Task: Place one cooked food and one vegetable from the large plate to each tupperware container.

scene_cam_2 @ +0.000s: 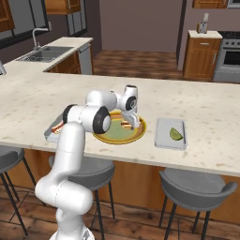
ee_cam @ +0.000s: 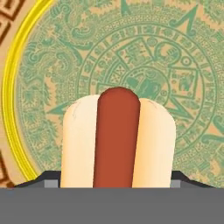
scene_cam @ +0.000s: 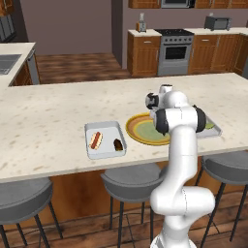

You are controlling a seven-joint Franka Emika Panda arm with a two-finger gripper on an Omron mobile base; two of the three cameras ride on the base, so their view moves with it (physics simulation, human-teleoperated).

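Going from the left: a grey tray (scene_cam: 105, 139) is sitting on the tabletop (scene_cam: 53, 121), holding a hot dog (scene_cam: 96, 140) and a dark brownish piece of food (scene_cam: 118, 144) that's too small to make out properly. Those two are lying apart from each other, hot dog toward the tray's left, dark piece toward its right.

Just beside that tray the big plate (scene_cam: 138, 128) is resting, ochre rim and pale green patterned middle. The arm is hanging right over it, so part of it is getting blocked in the left base view. In the right base view the gripper (scene_cam_2: 130, 123) is reaching down over the plate, with a second hot dog (scene_cam_2: 125, 124) held above it. In the hand view that hot dog (ee_cam: 118, 140) is sitting right up between the finger tips, bun on both sides and sausage down the middle. The jaws are standing on either side of it, pinching it.

Further right, the other tray (scene_cam_2: 170, 133) is sitting near the plate without touching it, with a green wedge of vegetable (scene_cam_2: 176, 134) lying in it.
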